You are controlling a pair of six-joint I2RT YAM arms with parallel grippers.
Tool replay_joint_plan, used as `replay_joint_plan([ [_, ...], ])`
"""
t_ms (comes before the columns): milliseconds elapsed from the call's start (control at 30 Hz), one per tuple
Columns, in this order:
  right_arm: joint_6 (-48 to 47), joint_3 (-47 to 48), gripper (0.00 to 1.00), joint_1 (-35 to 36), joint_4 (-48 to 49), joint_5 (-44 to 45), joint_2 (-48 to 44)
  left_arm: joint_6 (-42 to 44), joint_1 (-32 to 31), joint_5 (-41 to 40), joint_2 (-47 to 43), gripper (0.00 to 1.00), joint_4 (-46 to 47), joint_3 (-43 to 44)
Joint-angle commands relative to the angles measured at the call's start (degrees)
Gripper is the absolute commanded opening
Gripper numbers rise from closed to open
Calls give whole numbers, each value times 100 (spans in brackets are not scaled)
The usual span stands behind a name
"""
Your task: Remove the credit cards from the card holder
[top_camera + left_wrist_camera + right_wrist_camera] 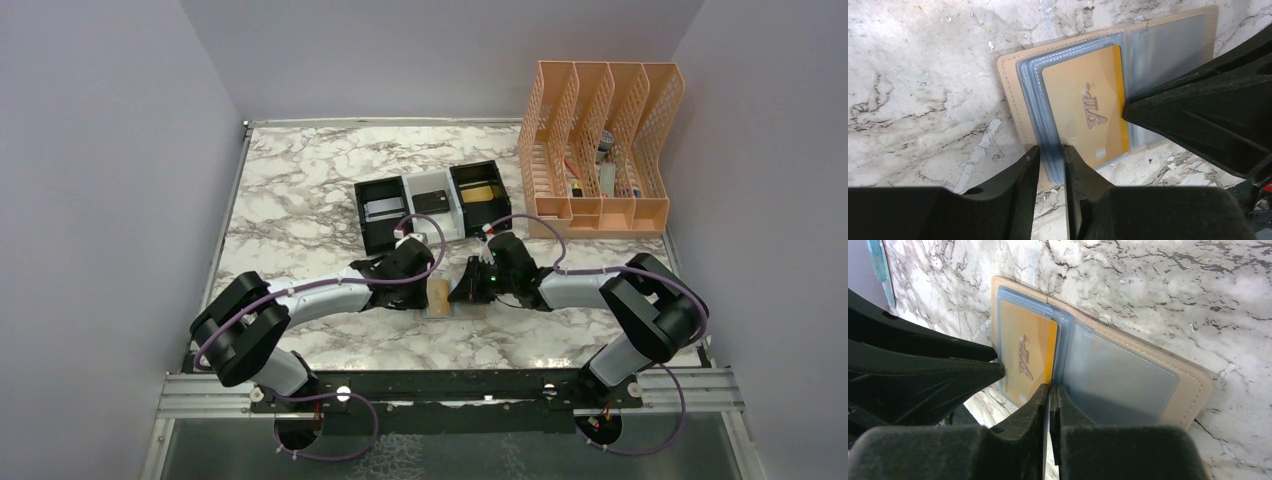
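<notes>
The thin rectangular gold plastic card [1083, 107], stamped VIP, sat inside a bluish clear pocket of the small flat tan two-panel card holder [1009, 100]; the holder lay open and flat on the white-and-grey marbled tabletop [923, 75], near its front edge and between the two arms. The card looked light, stiff and slick; it would probably slide freely once the sleeve's friction gave way; the best hold seemed to be its edge nearest the fold, drawn flat along the pocket rather than levered upward. The holder looked soft and light enough to be dragged along unless it was pinned; the pocket on its other panel appeared to hold nothing.

The black left end effector [1050, 159] stood narrow, its two fingers closing on the outer edge of the stacked clear pockets, seemingly to anchor the holder. The black right end effector [1050, 392] was all but closed, with only a slit between its fingers, and was set on the card's fold-side edge; it appeared to grip that edge, though whether it held the card alone or some sleeve with it could not be told.

Farther back on the tabletop stood a row of small black and white bins [430, 205]; a large peach mesh file organizer [600, 140] stood at the far right.
</notes>
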Motion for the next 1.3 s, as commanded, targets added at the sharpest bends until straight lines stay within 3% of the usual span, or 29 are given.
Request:
replay_joint_plan([
  [0, -171, 120, 10, 8, -118, -195, 79, 134, -24, -34, 142, 24, -69, -45],
  [200, -2, 61, 17, 13, 501, -787, 256, 119, -38, 19, 161, 16, 6, -50],
  [400, 183, 127, 18, 20, 892, -1098, 573, 22, -158, 66, 325, 12, 45, -28],
  [633, -73, 170, 1, 20, 21, -259, 164, -65, -210, -111, 359, 11, -28, -12],
  [800, -282, 20, 1, -72, -256, -107, -202, -68, -210, -304, 357, 11, -223, 36],
  [1133, -440, -216, 1, -532, -60, -899, -211, -67, -210, -330, 293, 12, -232, 15],
  [1267, -285, -228, 10, -528, 244, -1197, -90, 11, -210, -265, 210, 16, -208, 73],
])
